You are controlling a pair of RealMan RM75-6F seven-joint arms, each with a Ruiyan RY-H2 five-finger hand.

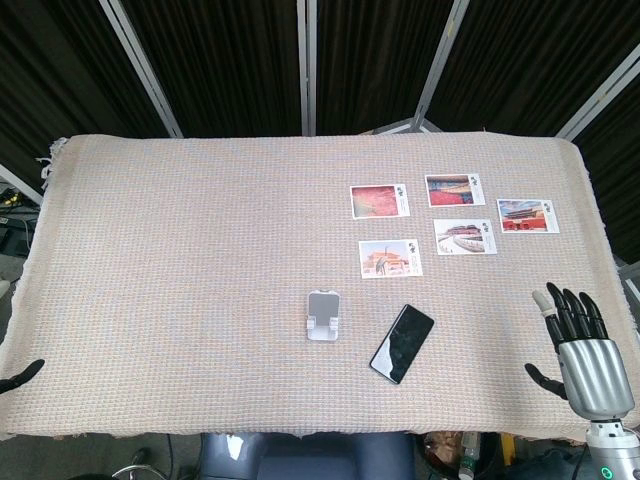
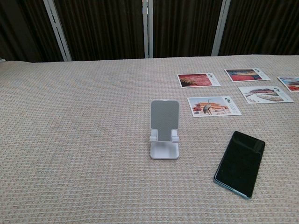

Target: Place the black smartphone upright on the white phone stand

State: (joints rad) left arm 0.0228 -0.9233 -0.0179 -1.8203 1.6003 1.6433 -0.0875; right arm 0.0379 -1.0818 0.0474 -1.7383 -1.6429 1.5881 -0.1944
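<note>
Black smartphone flat beside white phone stand, apart from right hand's spread, empty fingers.

Left hand mostly cut off by frame edge; far-right postcard clipped.

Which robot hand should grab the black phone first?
Probably the right hand. It is open near the table's right edge, on the same side as the smartphone. Only the left hand's tip shows, far across the table.
</note>
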